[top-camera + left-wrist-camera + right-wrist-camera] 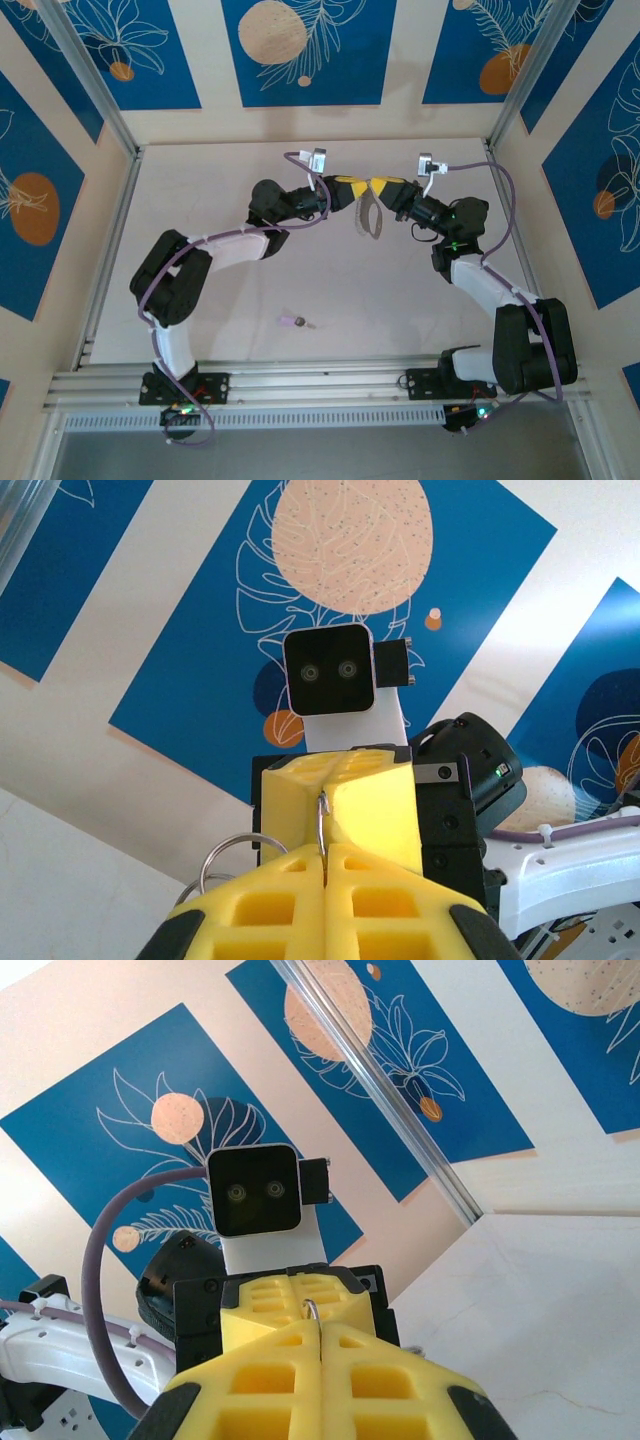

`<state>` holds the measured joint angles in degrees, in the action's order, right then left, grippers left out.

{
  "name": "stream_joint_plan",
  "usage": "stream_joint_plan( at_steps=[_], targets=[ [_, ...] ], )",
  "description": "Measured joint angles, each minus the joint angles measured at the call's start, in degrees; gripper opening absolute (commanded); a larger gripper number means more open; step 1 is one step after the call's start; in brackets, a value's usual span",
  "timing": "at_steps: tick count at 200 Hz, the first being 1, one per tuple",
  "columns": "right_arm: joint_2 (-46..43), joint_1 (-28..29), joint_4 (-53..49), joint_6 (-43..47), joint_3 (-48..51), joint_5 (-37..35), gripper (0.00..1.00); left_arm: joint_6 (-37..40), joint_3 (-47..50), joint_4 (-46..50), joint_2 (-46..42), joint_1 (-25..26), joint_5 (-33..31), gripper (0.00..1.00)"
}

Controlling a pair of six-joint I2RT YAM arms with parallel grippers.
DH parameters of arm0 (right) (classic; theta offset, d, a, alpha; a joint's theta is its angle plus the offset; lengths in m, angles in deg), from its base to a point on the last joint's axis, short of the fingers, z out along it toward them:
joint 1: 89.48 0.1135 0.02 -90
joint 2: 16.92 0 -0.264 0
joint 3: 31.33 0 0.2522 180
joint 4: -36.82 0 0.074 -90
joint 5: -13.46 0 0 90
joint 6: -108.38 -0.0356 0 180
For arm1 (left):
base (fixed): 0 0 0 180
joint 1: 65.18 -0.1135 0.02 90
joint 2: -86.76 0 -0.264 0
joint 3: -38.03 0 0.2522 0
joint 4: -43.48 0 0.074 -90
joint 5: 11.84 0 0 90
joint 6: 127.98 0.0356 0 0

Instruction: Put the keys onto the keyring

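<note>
Yellow left end effector, right end effector tip-to-tip — keyring between

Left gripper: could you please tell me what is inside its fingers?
A wire of the keyring pokes out of the shut left gripper; the pinched part is hidden.

The key, lilac head and silver blade, lies flat on the desk near the front; the keyring hangs raised, well apart.
</note>
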<state>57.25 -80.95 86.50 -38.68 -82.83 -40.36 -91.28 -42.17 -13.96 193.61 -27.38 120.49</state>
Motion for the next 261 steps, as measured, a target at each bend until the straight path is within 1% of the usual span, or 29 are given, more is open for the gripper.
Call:
stream_joint_plan(
  at_steps=[17, 30, 42, 53, 74, 82, 109, 126, 152, 167, 182, 189, 222, 235, 261],
  targets=[
    [0.0, -0.2, -0.3, -0.2, 0.0, 0.0, 0.22, 0.1, 0.0, 0.0, 0.0, 0.0, 0.0, 0.00],
    [-0.3, -0.5, -1.0, -0.4, 0.0, 0.0, 0.33, 0.7, 0.0, 0.1, 0.0, 0.1, 0.0, 0.00],
    [-1.4, -1.2, -2.6, -1.0, 0.0, -0.1, 0.39, 1.3, 0.1, 0.2, 0.0, 0.1, 0.0, 0.00],
    [-3.5, -2.3, -4.9, -1.1, 0.4, -0.5, 0.44, 1.9, 0.4, 0.4, -0.1, 0.1, -0.1, 0.00],
    [-10.9, -4.3, -12.8, 0.1, 1.9, -3.3, 0.58, 3.6, 1.9, 1.9, -0.8, 0.1, -0.2, 0.00],
    [-14.6, -4.9, -17.0, 1.4, 2.5, -5.1, 0.61, 4.2, 2.6, 2.7, -1.4, 0.1, -0.2, 0.00],
    [-26.8, -5.0, -30.8, 5.8, 4.5, -10.6, 0.56, 6.8, 5.1, 5.6, -4.6, -0.1, -0.2, 0.00],
    [-32.0, -5.0, -38.4, 7.5, 5.9, -12.1, 0.52, 8.7, 6.3, 7.5, -7.1, -0.3, 0.0, 0.00],
    [-34.5, -4.2, -47.8, 8.8, 7.3, -11.6, 0.42, 11.6, 7.3, 10.6, -10.7, -0.9, 0.1, 0.00],
    [-34.3, -1.7, -52.1, 9.4, 8.5, -11.1, 0.41, 13.3, 8.1, 12.2, -12.8, -1.3, 0.0, 0.00],
    [-34.1, 2.9, -56.8, 10.2, 10.2, -11.7, 0.42, 15.0, 9.6, 14.2, -15.2, -2.0, 0.0, 0.00],
    [-34.2, 6.0, -59.0, 10.5, 11.0, -12.6, 0.42, 15.9, 10.4, 15.3, -16.4, -2.4, -0.3, 0.00],
    [-33.2, 19.6, -65.1, 11.6, 13.6, -19.2, 0.42, 20.2, 13.8, 22.0, -22.8, -4.4, -2.0, 0.00],
    [-31.0, 24.4, -66.0, 11.7, 14.2, -22.5, 0.41, 22.2, 14.7, 25.4, -25.6, -5.0, -2.8, 0.00],
    [-23.8, 32.8, -66.8, 12.2, 14.1, -29.2, 0.37, 25.5, 15.9, 30.9, -31.2, -5.8, -4.3, 0.00]
  ],
)
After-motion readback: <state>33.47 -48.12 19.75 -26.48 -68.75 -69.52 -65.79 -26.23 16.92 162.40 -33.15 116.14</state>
